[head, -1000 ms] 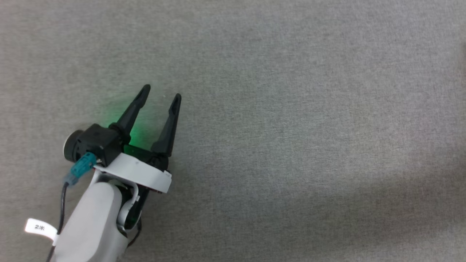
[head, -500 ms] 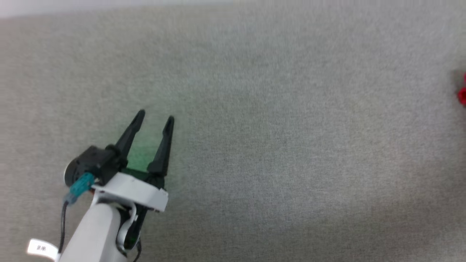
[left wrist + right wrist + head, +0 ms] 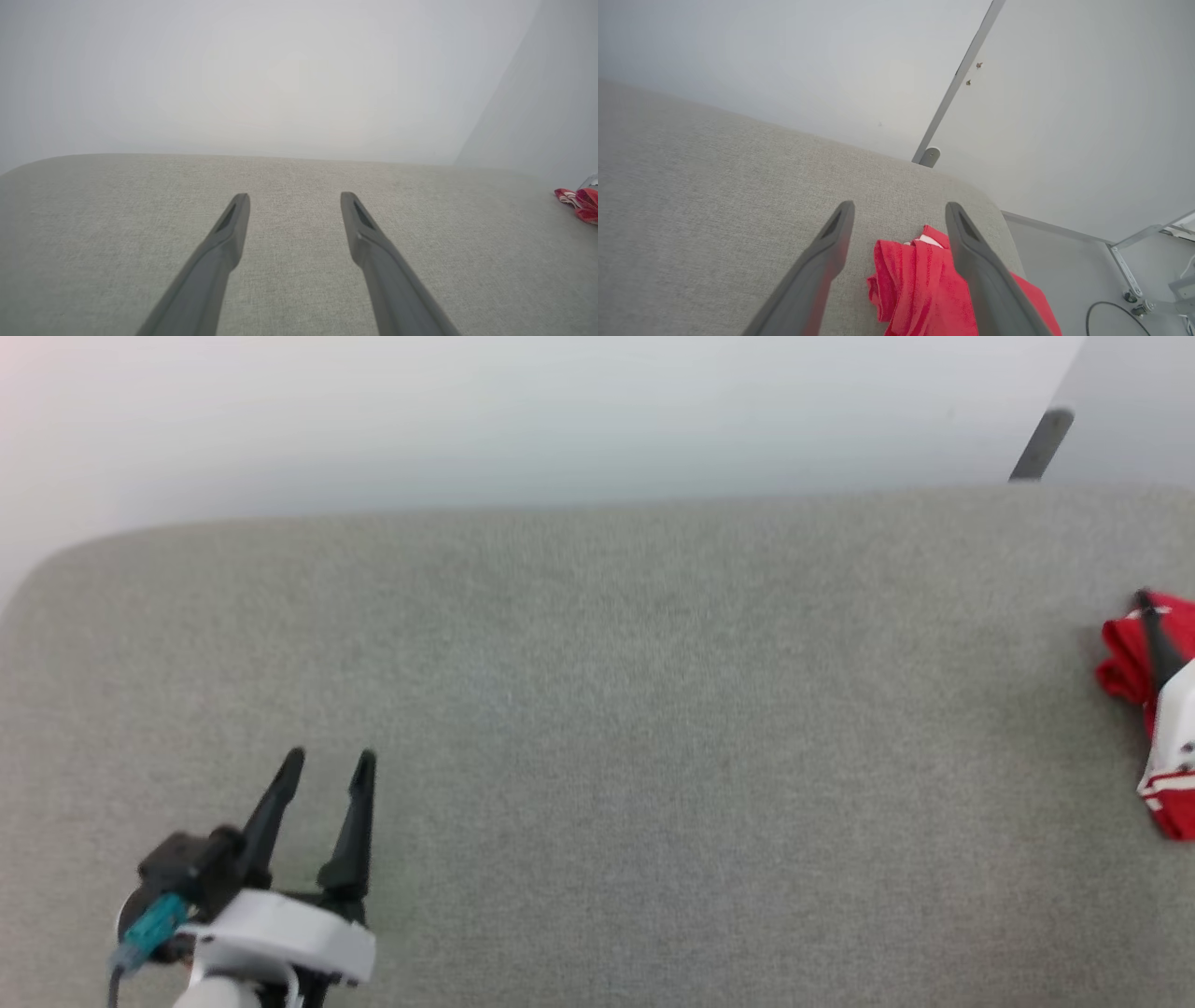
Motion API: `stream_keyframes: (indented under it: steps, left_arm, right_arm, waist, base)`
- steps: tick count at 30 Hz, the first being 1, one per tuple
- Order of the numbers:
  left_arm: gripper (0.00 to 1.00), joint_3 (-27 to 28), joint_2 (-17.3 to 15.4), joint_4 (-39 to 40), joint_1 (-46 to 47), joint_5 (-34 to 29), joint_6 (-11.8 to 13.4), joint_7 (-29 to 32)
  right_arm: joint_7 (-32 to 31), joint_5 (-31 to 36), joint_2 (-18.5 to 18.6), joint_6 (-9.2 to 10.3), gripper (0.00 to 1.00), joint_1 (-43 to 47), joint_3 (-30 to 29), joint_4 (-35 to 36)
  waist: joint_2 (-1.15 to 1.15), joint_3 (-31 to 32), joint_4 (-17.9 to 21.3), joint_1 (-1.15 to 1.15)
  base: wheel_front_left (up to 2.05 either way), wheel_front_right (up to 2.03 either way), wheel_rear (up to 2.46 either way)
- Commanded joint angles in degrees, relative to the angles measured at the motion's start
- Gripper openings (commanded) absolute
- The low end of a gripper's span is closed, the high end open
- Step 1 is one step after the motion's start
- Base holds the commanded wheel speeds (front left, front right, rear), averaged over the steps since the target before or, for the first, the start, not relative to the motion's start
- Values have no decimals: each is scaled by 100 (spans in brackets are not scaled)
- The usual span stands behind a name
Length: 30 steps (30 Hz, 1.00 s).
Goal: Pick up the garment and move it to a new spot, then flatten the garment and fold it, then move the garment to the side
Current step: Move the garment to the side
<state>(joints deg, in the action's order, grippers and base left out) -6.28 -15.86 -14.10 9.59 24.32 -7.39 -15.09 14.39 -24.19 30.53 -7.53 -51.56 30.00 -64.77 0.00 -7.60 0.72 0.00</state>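
L pincer (image 3: 330, 758) sits low at the left of the head view, over bare grey bench (image 3: 597, 728), fingers pointing toward the far edge. Its jaws are spread w/ nothing between them. A teal plug (image 3: 149, 924) shows on the wrist housing beside it. In the L wrist view the same two fingers rise over plain fabric w/ a wide gap, tips apart, and the pale wall (image 3: 280, 84) is behind the bench's rounded far edge.

Middle of the bench is plain grey cloth surface.

Garment (image 3: 1125, 658) lies bunched at the far right of the bench, near its rounded corner. It is mostly red, w/ a bit of white and red-white striped trim. The L wrist view catches it as a small red heap at the right edge.

R pincer (image 3: 900, 207) is above that heap, jaws apart. In the R wrist view the red folds lie between the fingers and run under the right-hand one, w/ grey bench showing btwn the cloth and the left-hand one. The head view is blurred here: one dark finger (image 3: 1156, 639) crosses the red cloth, prob. just above it, contact unclear.

Past the corner: a grey pole (image 3: 957, 84) against the wall, floor (image 3: 1064, 261), a black cable (image 3: 1106, 308).
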Motion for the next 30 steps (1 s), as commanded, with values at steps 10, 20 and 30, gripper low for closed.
stream_keyframes:
  steps: [10,20,30]
  left_arm:
    - [100,542,12,22,-732,-62,-8,3]
    - [100,669,-33,-73,-1154,159,-8,4]
    - [100,979,4,-244,-1477,211,-8,2]
  right_arm:
    - [78,166,-418,9,100,1440,-985,1521]
    - [78,866,-995,9,100,3220,-2200,3229]
    - [79,1499,-1615,9,100,4506,-2898,4370]
  waist:
    - [0,957,-100,0]
    - [0,1149,-157,0]
    - [0,1258,-250,0]
  base:
    - [0,0,0]
    - [0,0,0]
    - [0,0,0]
